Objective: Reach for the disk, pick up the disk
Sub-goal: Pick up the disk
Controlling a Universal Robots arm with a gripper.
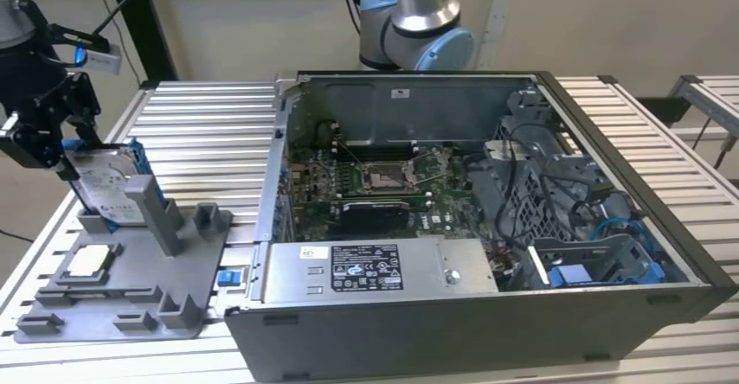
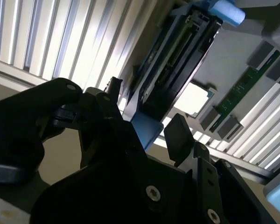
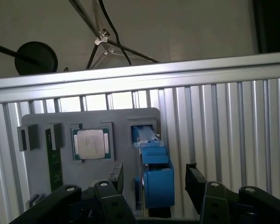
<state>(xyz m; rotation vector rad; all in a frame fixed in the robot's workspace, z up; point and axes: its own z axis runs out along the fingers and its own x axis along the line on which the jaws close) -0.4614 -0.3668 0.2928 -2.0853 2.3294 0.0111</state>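
standing upright, the silver disk (image 1: pixel 104 185) shows blue side rails (image 1: pixel 137 153).

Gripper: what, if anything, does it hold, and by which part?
Nothing is held. The open gripper straddles the upright disk, its fingers clear of the disk's sides.

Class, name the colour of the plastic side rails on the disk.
Blue; best seen on the disk in the first wrist view.
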